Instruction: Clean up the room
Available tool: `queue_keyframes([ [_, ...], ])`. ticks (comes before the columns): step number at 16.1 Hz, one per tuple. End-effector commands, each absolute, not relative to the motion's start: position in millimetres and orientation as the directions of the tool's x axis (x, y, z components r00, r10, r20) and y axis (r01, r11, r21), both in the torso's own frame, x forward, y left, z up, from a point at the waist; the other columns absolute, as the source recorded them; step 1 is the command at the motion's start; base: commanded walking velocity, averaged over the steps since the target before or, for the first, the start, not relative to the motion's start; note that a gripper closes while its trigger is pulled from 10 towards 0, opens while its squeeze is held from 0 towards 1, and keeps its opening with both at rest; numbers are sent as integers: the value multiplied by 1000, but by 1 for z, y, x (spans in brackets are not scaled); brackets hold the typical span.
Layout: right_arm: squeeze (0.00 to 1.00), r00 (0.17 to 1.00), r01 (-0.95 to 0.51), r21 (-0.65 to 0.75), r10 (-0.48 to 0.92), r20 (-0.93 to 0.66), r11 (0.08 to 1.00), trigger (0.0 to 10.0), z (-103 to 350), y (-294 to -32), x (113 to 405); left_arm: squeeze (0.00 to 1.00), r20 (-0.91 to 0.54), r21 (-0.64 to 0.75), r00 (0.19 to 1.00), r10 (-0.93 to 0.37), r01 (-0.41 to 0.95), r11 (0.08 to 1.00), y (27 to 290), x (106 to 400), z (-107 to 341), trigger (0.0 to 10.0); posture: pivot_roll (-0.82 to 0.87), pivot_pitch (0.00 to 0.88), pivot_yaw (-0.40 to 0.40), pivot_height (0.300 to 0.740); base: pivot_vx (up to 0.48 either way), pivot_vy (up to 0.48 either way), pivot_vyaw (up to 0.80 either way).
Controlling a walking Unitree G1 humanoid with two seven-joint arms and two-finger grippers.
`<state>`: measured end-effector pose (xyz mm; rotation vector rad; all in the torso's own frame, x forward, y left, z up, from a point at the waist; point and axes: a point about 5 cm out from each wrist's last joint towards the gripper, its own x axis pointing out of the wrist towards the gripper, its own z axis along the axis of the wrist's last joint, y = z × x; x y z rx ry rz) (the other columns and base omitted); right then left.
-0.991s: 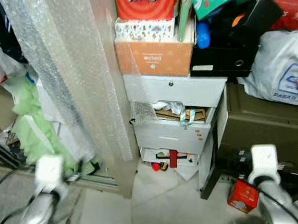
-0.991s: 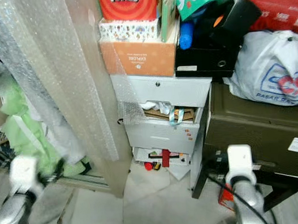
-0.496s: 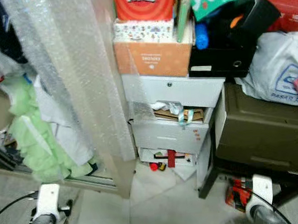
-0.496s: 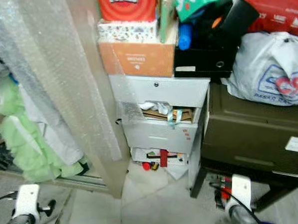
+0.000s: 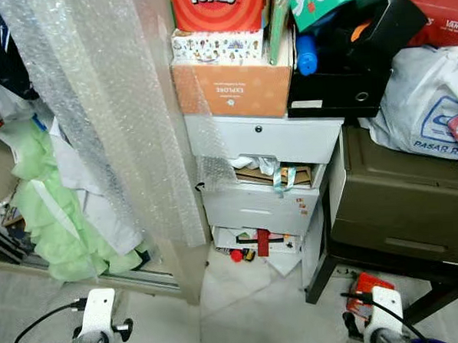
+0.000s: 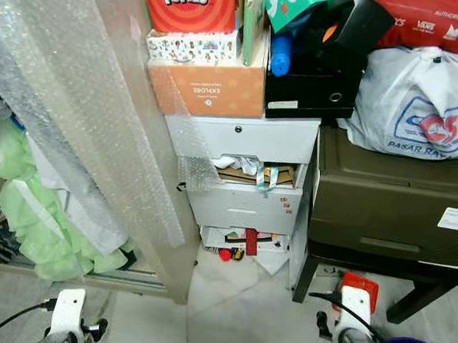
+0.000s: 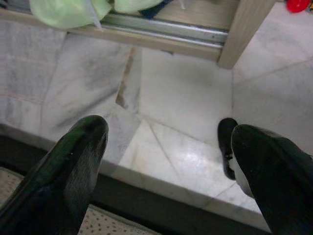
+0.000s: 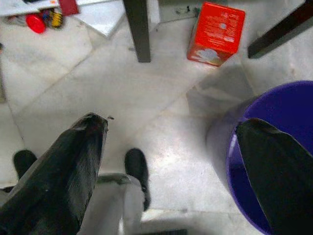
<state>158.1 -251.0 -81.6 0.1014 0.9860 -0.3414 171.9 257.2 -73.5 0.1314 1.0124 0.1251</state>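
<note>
Carton [image 8: 216, 33], red, lies on the floor just ahead of the released right gripper [image 8: 171, 161], beside the desk leg [image 8: 138, 30]; left gripper [image 7: 166, 166], also released, is farther.

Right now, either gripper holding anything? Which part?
Nothing held. Left gripper and right gripper are both open over bare floor; the red box lies untouched.

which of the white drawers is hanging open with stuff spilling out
The middle drawer of the white unit: it is pulled out, with paper and ribbon poking over its front. The top drawer above it is shut flush.
</note>
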Motion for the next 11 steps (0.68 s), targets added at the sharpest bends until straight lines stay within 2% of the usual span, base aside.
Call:
queue_keyframes([
  [1,0,509,316,-69,-230,-830,946,10000,-81,-245,164,0,-837,181,520,170,-30,983,259,177,-71,10000,-70,0,60,740,0,0,0],
  [4,0,518,308,-56,-217,-827,950,10000,-81,-241,169,0,-823,194,547,155,13,981,256,191,-65,10000,-69,0,53,740,0,85,0],
  [6,0,516,289,-65,-213,-830,955,10000,-80,-242,170,0,-817,191,556,152,12,982,252,197,-64,10000,-71,0,55,740,0,341,0],
  [8,0,509,266,-86,-216,-833,960,10000,-80,-244,170,0,-816,184,559,145,15,983,242,204,-63,10000,-73,0,57,740,0,364,-541],
  [11,0,509,226,-110,-213,-834,968,10000,-79,-246,171,0,-818,197,556,145,34,980,238,209,-62,10000,-77,0,53,740,0,326,0],
])
